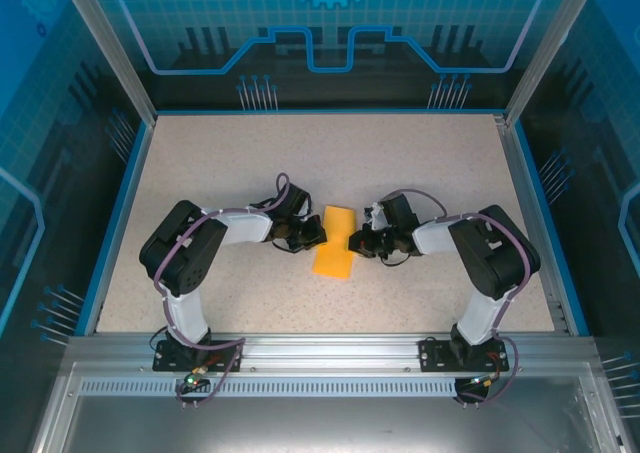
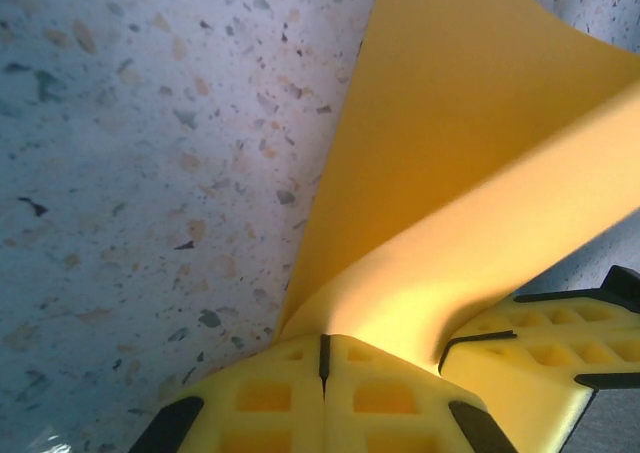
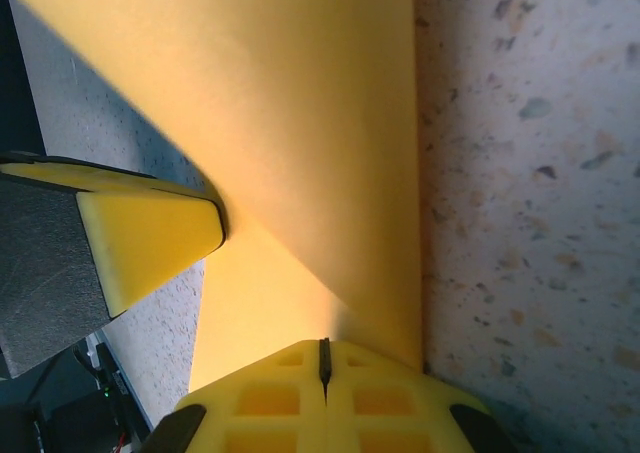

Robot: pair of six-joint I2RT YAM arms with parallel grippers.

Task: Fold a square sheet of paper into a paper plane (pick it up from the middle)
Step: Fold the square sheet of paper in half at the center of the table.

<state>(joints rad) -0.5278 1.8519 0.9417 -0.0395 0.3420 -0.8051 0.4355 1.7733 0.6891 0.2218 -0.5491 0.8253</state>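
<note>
The square sheet of paper point(image 1: 335, 243) is orange-yellow and shows from above as a narrow, doubled-over strip at the table's centre. My left gripper point(image 1: 318, 235) meets its left side and my right gripper point(image 1: 356, 241) its right side, tips a paper's width apart. In the left wrist view the jaws point(image 2: 322, 338) are shut, and two layers of paper point(image 2: 450, 123) converge at their tips. The right gripper's fingers point(image 2: 540, 358) show at the lower right. In the right wrist view the shut jaws point(image 3: 323, 343) meet a crease in the paper point(image 3: 260, 103). The left gripper's fingers point(image 3: 150, 238) sit close by.
The speckled beige table point(image 1: 250, 163) is bordered by a blue rim with clear walls at the left, right and back. An aluminium rail point(image 1: 330, 348) carries both arm bases at the near edge. Both arms bend inward toward the centre.
</note>
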